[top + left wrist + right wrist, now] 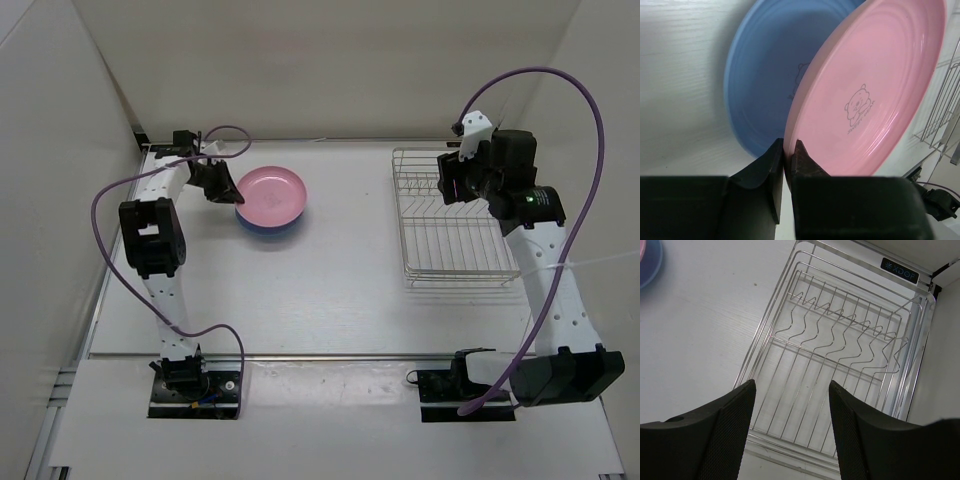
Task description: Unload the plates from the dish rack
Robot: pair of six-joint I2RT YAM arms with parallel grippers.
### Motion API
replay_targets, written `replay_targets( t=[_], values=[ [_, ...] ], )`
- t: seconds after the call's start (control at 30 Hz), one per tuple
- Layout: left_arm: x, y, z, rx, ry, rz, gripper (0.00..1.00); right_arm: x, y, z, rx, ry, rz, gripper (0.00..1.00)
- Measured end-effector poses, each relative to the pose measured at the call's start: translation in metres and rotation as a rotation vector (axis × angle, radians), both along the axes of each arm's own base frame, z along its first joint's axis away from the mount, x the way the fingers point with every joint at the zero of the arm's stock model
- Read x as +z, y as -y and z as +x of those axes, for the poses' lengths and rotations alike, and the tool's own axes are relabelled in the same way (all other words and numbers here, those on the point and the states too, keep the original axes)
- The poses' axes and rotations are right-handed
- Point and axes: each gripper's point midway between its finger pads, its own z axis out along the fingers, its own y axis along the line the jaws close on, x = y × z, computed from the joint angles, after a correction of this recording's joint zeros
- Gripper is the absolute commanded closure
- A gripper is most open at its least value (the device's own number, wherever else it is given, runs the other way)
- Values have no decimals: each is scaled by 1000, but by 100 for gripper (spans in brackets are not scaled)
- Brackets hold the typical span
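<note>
Left gripper [788,147]: clenched on the rim of the pink plate [875,90], upper left of the top view. Right gripper [792,390]: jaws apart, grasping nothing, poised above the dish rack [840,340]. White table [340,300]: bearing all items. Dish rack: upper right of the top view, flat on the table. Pink plate: lying over the light blue plate [765,75] on the table, well apart from the rack.
</note>
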Motion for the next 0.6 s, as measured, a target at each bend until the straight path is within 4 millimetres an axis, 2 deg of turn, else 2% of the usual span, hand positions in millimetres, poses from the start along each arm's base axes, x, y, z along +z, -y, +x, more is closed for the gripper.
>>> replay_targets(
  t=[0.2, 0.47, 0.6],
  values=[
    [-1, -4, 6, 9, 15, -17, 89, 2, -1, -3, 7, 6, 2, 36],
    [-24, -5, 9, 13, -15, -21, 89, 3, -3, -8, 21, 2, 9, 36],
    [-29, -5, 10, 15, -21, -21, 89, 2, -4, -9, 30, -3, 13, 36]
  ],
)
